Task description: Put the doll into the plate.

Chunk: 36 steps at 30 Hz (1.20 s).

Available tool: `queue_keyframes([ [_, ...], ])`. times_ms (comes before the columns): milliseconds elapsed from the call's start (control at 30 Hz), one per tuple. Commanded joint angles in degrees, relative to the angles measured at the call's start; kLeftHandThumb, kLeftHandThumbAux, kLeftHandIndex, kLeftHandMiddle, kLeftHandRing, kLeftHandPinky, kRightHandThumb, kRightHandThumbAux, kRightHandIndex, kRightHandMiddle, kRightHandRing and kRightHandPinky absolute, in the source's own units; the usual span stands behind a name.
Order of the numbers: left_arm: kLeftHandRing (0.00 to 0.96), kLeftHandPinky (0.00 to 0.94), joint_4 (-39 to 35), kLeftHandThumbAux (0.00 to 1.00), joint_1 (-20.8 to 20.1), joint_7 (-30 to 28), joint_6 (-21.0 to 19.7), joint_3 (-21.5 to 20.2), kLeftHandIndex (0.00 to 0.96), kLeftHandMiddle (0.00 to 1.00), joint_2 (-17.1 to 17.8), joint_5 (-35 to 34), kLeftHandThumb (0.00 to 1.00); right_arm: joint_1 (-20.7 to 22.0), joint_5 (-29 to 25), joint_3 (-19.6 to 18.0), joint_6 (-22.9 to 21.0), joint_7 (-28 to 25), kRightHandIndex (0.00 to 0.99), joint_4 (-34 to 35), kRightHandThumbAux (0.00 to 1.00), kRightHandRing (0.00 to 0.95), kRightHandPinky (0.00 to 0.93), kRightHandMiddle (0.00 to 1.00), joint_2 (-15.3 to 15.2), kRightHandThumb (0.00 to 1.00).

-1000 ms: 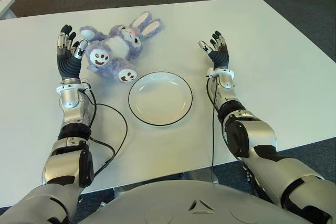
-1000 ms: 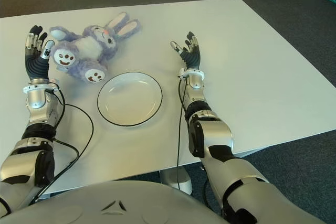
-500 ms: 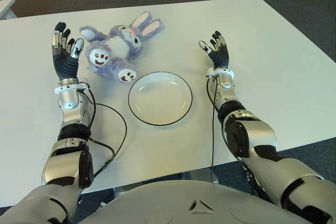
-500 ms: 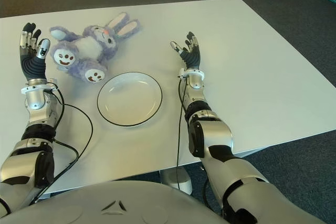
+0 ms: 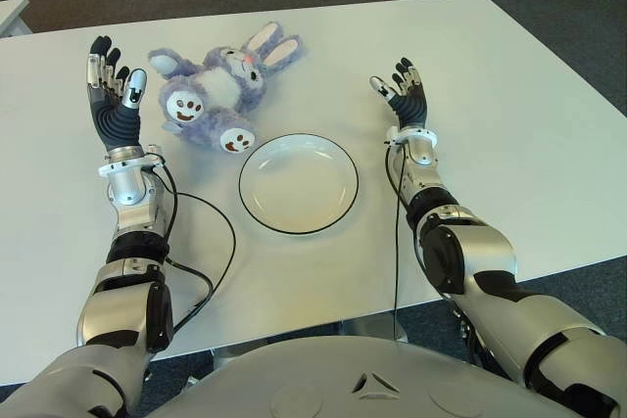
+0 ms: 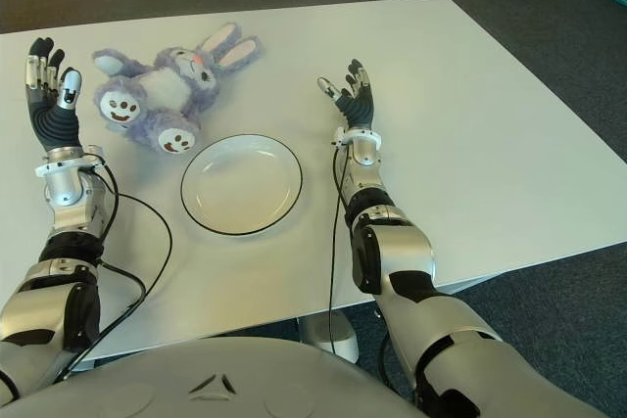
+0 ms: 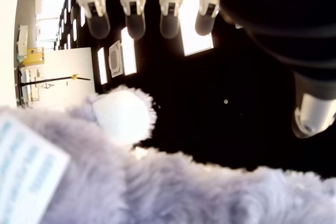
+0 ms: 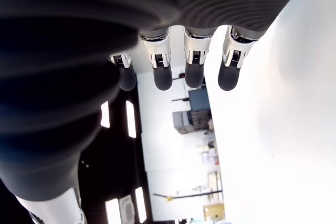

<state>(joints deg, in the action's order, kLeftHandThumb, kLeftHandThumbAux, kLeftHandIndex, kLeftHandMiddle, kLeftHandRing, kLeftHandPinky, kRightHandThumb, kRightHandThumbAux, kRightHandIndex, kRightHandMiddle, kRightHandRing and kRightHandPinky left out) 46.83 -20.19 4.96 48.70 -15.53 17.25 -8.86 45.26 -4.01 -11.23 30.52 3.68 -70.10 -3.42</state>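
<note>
With your left hand (image 5: 111, 95) spread empty beside the doll (image 5: 217, 88), grasp its probably light, squashy torso; right hand (image 5: 406, 97) idles open right of the plate (image 5: 299, 183).

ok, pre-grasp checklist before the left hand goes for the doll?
1. Doll free on the table, nothing on top of it: ok.
2. Plate holds nothing, sits just in front of the doll: ok.
3. Left hand open, holding nothing, raised on the doll's left: ok.
4. Left hand touching the doll: not ok, a gap shows in both eye views.
5. Right hand open, on the plate's right, out of the doll-to-plate path: ok.
6. Left arm's cable near the plate's left edge, snag risk: cannot tell.
</note>
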Motion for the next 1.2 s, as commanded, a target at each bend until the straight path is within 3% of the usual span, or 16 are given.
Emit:
queue_keyframes([
  [33,0.028,0.041,11.6,0.421,19.3,2.8,1.9,4.1,0.000,0.025,-4.5,8.3,0.119,-6.3,1.4,0.6,-2.4,-0.3,0.054,-3.5,0.767,0.041,0.077,0.042,0.2,0.112],
  [933,0.010,0.006,12.4,0.402,20.8,5.3,5.0,7.1,0.000,0.000,-3.2,11.1,0.140,-6.1,1.3,0.5,-1.9,-0.1,0.055,-3.6,0.755,0.026,0.071,0.029,0.4,0.097],
  [1200,0.002,0.028,11.2,0.353,21.5,9.6,6.2,9.1,0.000,0.000,-2.2,16.3,0.173,-6.1,1.3,0.5,-1.9,-0.1,0.057,-3.6,0.756,0.031,0.074,0.035,0.5,0.099],
])
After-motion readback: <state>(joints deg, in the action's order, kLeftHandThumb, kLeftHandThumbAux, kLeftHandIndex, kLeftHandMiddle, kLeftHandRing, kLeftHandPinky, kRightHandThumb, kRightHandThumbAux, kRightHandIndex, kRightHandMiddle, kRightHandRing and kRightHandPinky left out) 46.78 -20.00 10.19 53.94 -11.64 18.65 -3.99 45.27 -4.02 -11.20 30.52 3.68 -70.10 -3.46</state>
